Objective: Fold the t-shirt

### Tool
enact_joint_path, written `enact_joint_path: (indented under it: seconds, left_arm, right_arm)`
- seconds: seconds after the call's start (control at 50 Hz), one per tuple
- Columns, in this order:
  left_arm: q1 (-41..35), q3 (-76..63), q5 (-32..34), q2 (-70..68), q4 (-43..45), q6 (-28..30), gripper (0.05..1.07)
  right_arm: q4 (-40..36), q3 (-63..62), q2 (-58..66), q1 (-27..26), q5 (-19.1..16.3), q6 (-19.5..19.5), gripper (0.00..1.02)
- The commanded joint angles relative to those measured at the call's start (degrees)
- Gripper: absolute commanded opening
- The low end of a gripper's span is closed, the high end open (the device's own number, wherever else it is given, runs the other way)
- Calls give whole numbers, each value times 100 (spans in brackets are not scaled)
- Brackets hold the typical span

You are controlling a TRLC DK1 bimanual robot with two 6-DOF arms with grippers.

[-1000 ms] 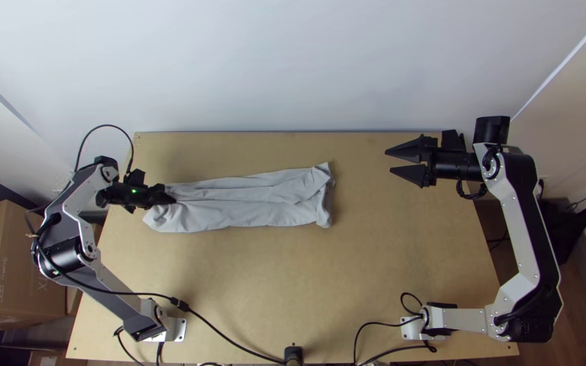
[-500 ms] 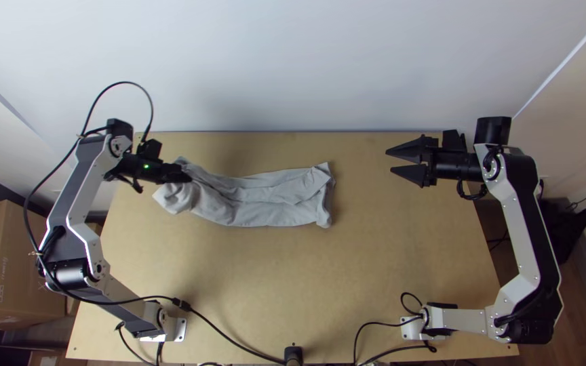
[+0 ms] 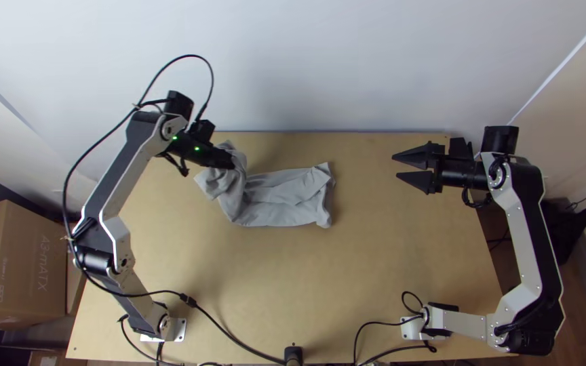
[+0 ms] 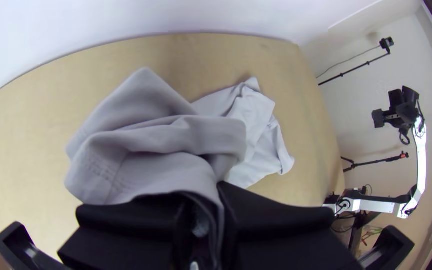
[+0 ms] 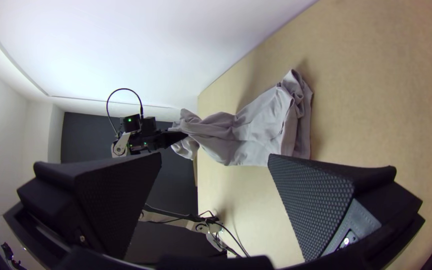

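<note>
Pale wooden table [image 3: 388, 285], white wall [image 3: 347, 74] behind: so the top view has it. My left claw [image 3: 230, 160] is clamped on a raised end of the grey t-shirt [image 3: 286, 198]; the rest lies in a narrow strip beyond, towards my right claw [image 3: 395, 167], well apart, wide open and empty.

Left wrist view: soft matte cloth bulges in rounded folds ahead of my grip, with stitching [image 4: 108, 175]; which part I pinch, I can't quite tell. I'd carry it low, lay it square over the far end, then release.

Right wrist view: ridged pads [image 5: 316, 205] face the crumpled end, which mustn't drag.
</note>
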Motion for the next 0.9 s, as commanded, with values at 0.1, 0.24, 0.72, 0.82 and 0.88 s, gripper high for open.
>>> enact_joint_path:
  seconds: [0.1, 0.24, 0.72, 0.82, 0.88]
  left_arm:
    - [-637, 664, -169, 499, -104, -400, 8]
    - [-1006, 1007, -257, 754, -95, -611, 8]
    - [-2044, 1578, -1066, 1466, 503, -778, 8]
    - [-2202, 1728, -1145, 1703, 503, -778, 24]
    - [-2325, 1868, -1224, 1862, 511, -778, 24]
  right_arm:
    - [6, -282, -276, -141, -71, -83, 98]
    - [23, -510, -390, -167, -71, -135, 98]
    - [32, -1002, -803, -273, -71, -250, 98]
    - [32, -1099, -883, -299, -71, -250, 98]
    - [32, -1169, -935, -299, -71, -258, 98]
